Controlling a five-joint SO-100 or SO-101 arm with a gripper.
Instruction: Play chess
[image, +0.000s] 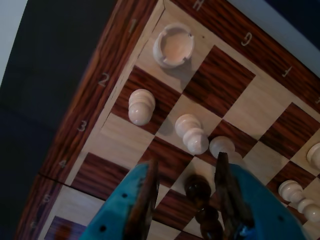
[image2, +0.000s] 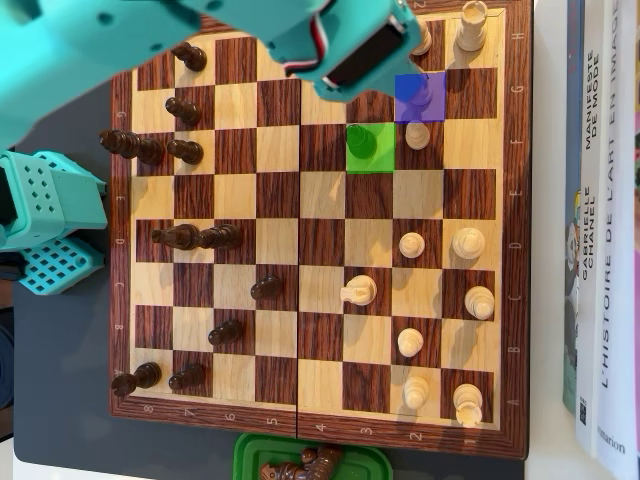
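Observation:
In the wrist view my gripper (image: 186, 162) is open, its two dark fingers standing on either side of a dark chess piece (image: 198, 187). That piece stands upright on a light square, nearer the right finger, with a clear gap to the left finger. The overhead view shows the same dark piece (image2: 360, 141) on a green-marked square, with a blue-marked square (image2: 420, 97) diagonally beyond it. The teal arm (image2: 340, 45) hides the fingers there. Three white pawns (image: 141, 106) (image: 192, 132) (image: 222, 147) and a white rook (image: 174, 46) stand just beyond the fingertips on the chessboard (image2: 320, 190).
Several white pieces (image2: 467, 243) fill the board's right half and several dark ones (image2: 185, 237) its left. A green tray (image2: 255, 455) with captured dark pieces sits below the board. Books (image2: 600, 240) lie along the right edge. The arm's teal base (image2: 45, 215) stands at left.

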